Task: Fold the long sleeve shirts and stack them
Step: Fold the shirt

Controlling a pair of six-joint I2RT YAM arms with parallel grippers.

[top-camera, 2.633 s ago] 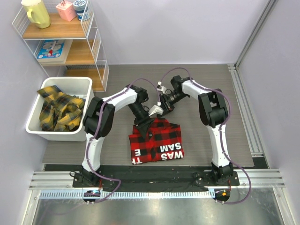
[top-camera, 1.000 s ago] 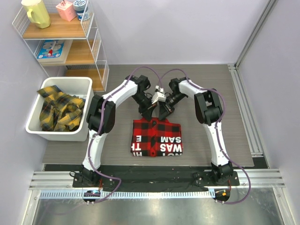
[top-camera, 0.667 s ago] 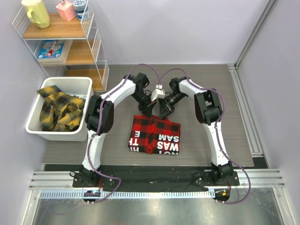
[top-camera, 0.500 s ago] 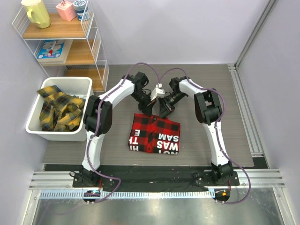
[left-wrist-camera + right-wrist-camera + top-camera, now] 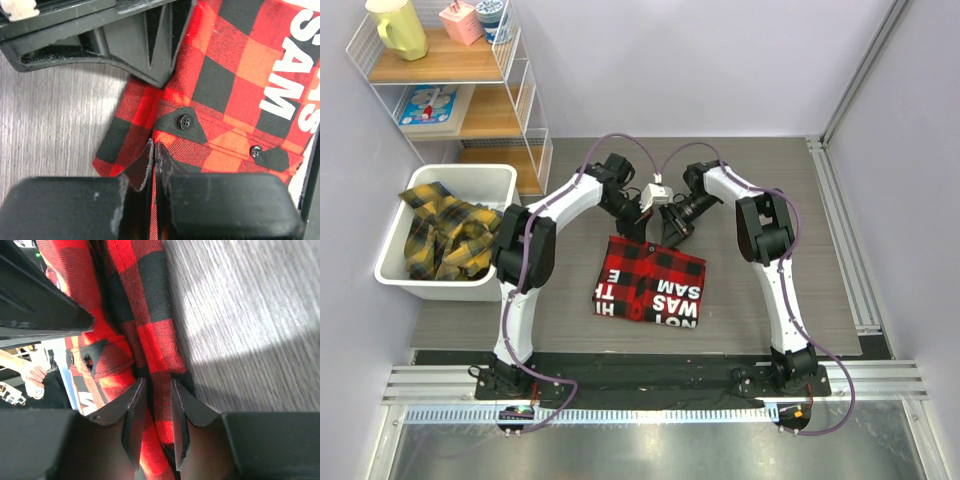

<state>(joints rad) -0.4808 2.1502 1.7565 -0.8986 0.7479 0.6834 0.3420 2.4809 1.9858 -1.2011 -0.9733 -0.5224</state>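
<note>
A folded red-and-black long sleeve shirt [image 5: 650, 285] with white lettering lies mid-table, slightly askew. Both grippers meet at its far edge. My left gripper [image 5: 640, 228] is shut on a thin layer of the red check cloth [image 5: 225, 100] near a buttoned black patch; in the left wrist view the gripper [image 5: 154, 146] pinches the fabric tight. My right gripper [image 5: 669, 233] is beside it, and in the right wrist view the gripper [image 5: 156, 385] is shut on a thick fold of the shirt's edge [image 5: 150, 300]. Yellow-and-black shirts [image 5: 445, 235] lie crumpled in a bin.
A white bin [image 5: 500, 180] stands at the left of the table. Behind it is a wire shelf [image 5: 525, 110] holding a yellow jug and small boxes. An aluminium rail [image 5: 840, 250] runs along the right side. Bare grey table [image 5: 760, 190] surrounds the shirt.
My left gripper has moved toward the far side holding the shirt's far edge. The shirt has slid with it and turned a little, its lettering now slanted.
</note>
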